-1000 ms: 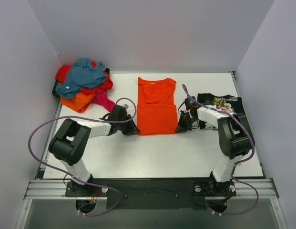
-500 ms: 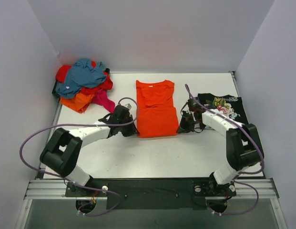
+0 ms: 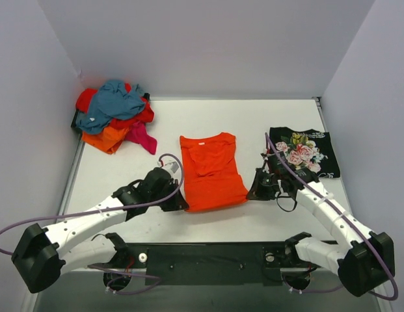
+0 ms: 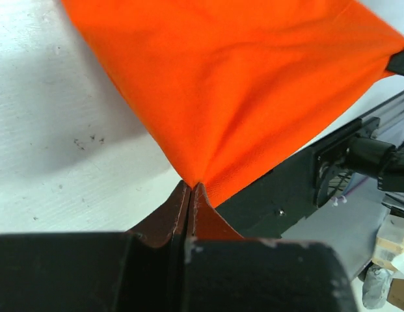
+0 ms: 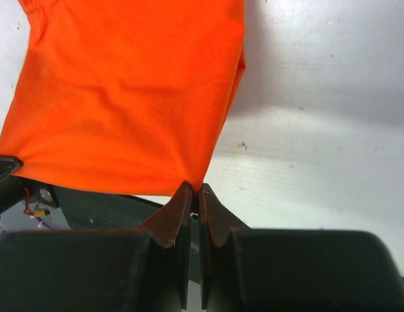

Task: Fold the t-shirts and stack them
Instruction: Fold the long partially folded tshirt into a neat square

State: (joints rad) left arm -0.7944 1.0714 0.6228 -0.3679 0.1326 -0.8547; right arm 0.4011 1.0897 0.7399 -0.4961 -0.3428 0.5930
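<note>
I see the white table with the orange t-shirt spread at its middle, collar away from the arms and near hem stretched between my two grippers. A heap of t-shirts in teal, red, orange and pink sits in the far left corner. The black floral t-shirt lies at the right, apart from the orange one. My left gripper is clamped on the shirt's near left corner, and my right gripper on its near right corner.
</note>
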